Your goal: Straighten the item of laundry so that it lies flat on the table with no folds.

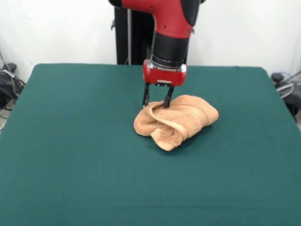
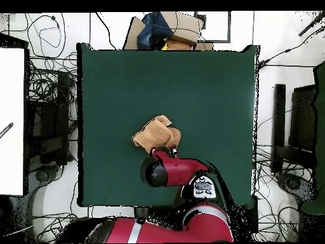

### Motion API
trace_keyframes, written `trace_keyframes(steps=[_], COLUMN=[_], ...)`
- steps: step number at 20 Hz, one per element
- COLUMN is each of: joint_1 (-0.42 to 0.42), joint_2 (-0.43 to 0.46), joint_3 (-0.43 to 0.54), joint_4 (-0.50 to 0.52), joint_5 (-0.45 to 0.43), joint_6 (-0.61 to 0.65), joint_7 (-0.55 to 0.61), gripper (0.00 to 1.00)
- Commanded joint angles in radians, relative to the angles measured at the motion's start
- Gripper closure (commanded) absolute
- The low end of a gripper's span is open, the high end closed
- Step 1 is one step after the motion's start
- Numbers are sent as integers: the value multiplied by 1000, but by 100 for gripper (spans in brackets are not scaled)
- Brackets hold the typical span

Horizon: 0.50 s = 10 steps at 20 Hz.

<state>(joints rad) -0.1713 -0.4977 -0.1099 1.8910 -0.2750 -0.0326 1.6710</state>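
Observation:
The peach-orange towel lies crumpled in a bunched heap near the middle of the dark green table, with thick folds and one edge rolled over the front. My gripper hangs straight down over the towel's near right edge. Its two black fingers stand apart, and a raised fold of the towel sits between their tips. In the overhead view the towel shows just above the red arm, which covers the gripper there.
The table spreads wide on all sides of the towel. Cables and dark equipment lie on the floor around it, and cardboard boxes stand past its far edge.

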Motion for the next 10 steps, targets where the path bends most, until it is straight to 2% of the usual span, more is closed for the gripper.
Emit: trace_keyframes(steps=[1, 10], joint_1=[27, 33], joint_2=[40, 43], joint_3=[26, 19], joint_4=[-33, -46], joint_5=[28, 20], joint_6=[-29, -17], joint_7=[167, 153], gripper=[0, 0])
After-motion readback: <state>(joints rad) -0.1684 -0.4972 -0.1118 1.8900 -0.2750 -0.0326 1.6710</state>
